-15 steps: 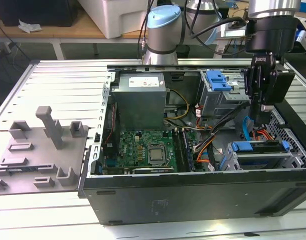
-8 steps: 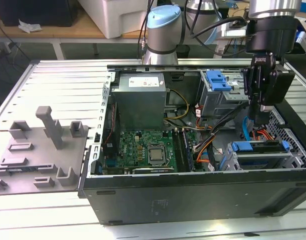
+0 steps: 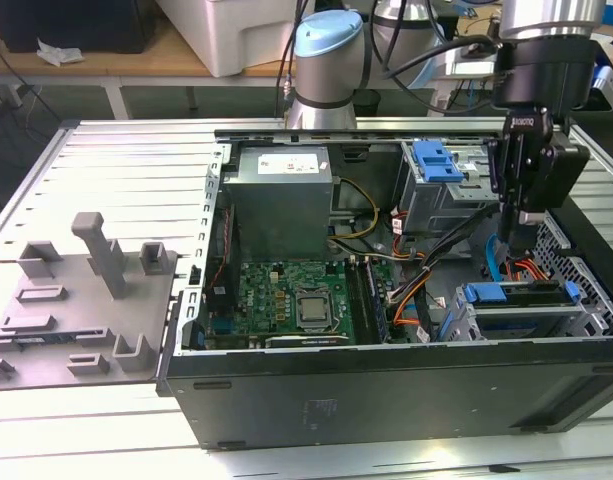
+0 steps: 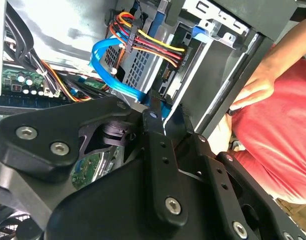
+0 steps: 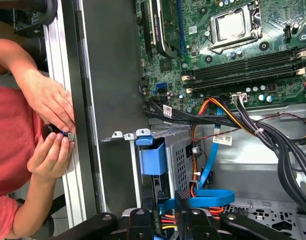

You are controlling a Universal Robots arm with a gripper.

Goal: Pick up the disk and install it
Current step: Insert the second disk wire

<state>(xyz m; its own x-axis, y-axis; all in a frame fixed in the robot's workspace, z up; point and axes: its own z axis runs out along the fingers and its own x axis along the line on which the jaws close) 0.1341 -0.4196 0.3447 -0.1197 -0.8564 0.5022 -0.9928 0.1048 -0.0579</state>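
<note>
The ribbed aluminium worktop [image 3: 116, 160] carries an open black desktop computer case [image 3: 386, 385] lying on its side, green motherboard [image 3: 286, 295] exposed. At the worktop's edge on the exterior view's left lies a grey moulded fixture tray [image 3: 76, 300]. The black end effector [image 3: 521, 225] hangs inside the case near its edge on the exterior view's right, above the metal drive cage [image 3: 531, 315]. The disk, a silver drive in a blue plastic carrier [image 3: 516, 295], sits in that cage. In both wrist views a person's hands [image 5: 53, 130] hold a small dark object by the worktop's edge. The end effector's fingers are slightly apart.
</note>
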